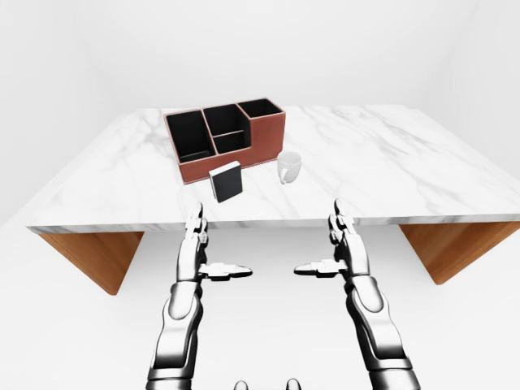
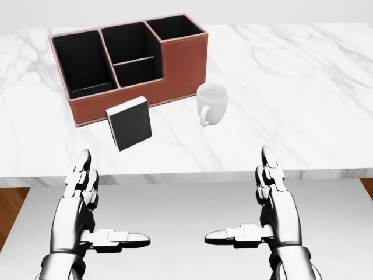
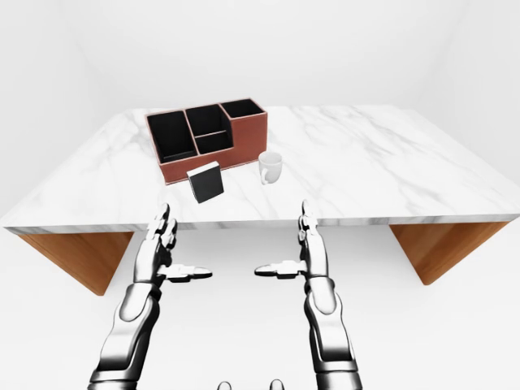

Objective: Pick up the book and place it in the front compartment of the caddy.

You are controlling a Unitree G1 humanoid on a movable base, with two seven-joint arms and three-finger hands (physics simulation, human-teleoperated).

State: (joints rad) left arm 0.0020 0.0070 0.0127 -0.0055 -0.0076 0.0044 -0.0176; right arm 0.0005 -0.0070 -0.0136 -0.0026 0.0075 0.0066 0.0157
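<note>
A small dark book (image 2: 129, 123) with a white top edge stands upright on the marble table (image 2: 291, 81), just below the red-brown caddy (image 2: 180, 64) in the head view. The caddy has several black compartments. My left hand (image 2: 87, 201) and right hand (image 2: 265, 201) hover below the table's near edge, both open with fingers pointing up and thumbs turned inward. Neither touches anything. The book lies above and right of my left hand.
A white mug (image 2: 211, 103) stands to the right of the book, close to the caddy's right end. The table rests on wooden supports (image 1: 97, 256) at both sides. White floor and walls surround it.
</note>
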